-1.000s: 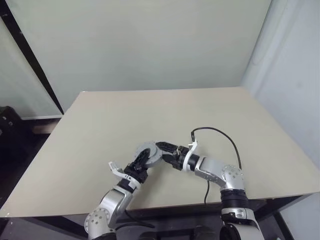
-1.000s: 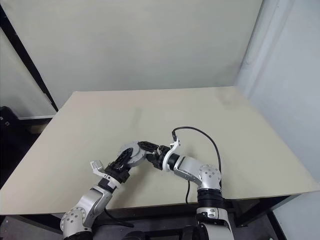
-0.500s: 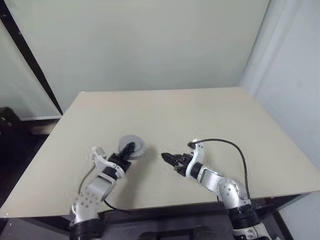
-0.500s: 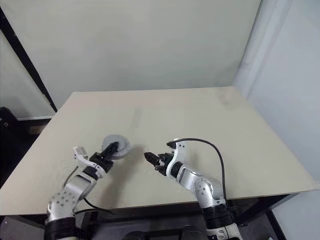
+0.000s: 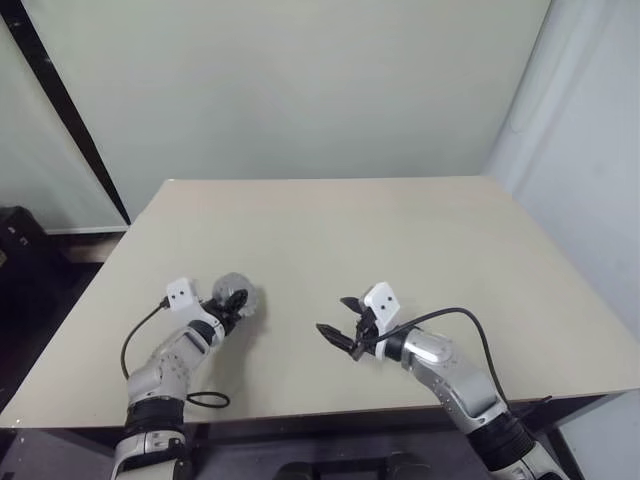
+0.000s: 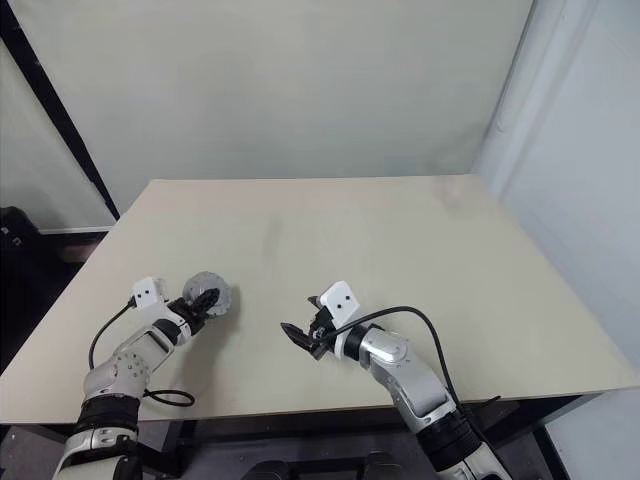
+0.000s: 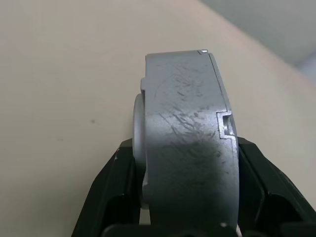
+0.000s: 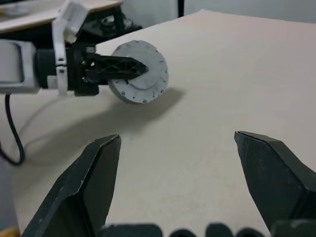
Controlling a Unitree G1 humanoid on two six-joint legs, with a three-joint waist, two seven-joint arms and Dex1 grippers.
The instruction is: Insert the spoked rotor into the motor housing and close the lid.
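My left gripper is shut on a thick round grey metal piece, held on edge low over the table at the front left. The right wrist view shows its flat face with small holes round the rim, and the left gripper's fingers across it. In the left wrist view its scratched side sits between my two fingers. Whether it is the motor housing with its lid on I cannot tell. The spoked rotor is out of view. My right gripper stands open and empty to the right of the piece, pointing towards it.
The beige table stretches back to a pale wall. Its front edge runs just under both arms. A black cable loops by the left arm and another trails from the right wrist. Dark gear stands on the floor at the left.
Both grippers met at the grey piece in the middle a second ago. The left arm has since carried it to the left and rolled. The right gripper has drawn back from it and rolled, empty.
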